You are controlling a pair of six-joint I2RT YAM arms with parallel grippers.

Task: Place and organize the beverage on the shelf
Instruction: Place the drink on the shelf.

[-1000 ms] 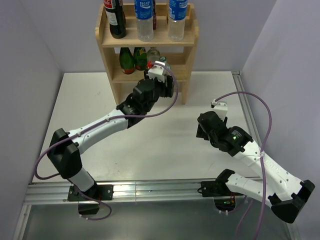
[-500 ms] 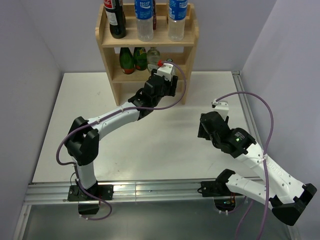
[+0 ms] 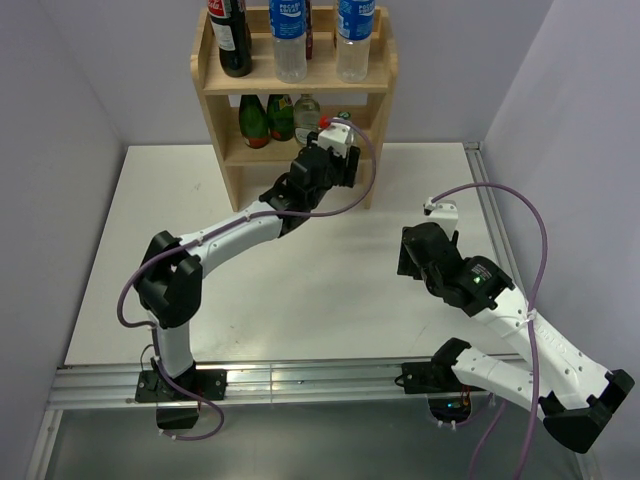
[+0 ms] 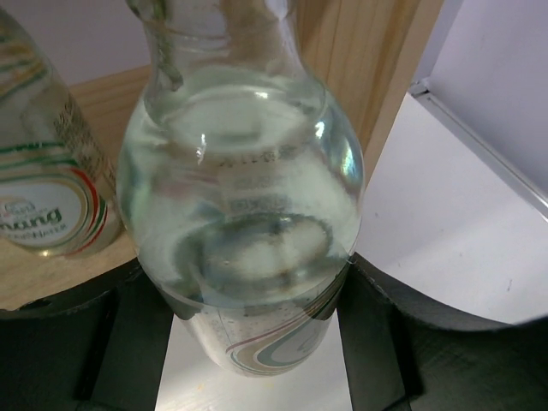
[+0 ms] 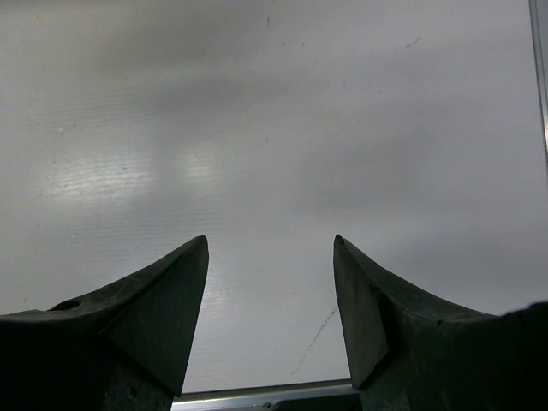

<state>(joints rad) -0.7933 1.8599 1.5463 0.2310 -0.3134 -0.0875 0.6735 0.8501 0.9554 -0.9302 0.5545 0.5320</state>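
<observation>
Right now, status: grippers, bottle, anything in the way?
Left gripper shut on clear bottle at shelf middle tier. Right gripper open, empty, over table. Neighbouring bottle close beside.

Matt wood shelf (image 3: 290, 88), glossy clear bottle (image 4: 240, 214)

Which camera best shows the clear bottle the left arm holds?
Left wrist: the clear bottle fills the frame, clamped in the left gripper. From above, the arm hides nearly all of it at the shelf. Right wrist shows only table.

shelf (image 3: 292, 88) mid tier left blocked w/ bottles (image 3: 270, 118), table (image 3: 330, 290) ctr open
</observation>
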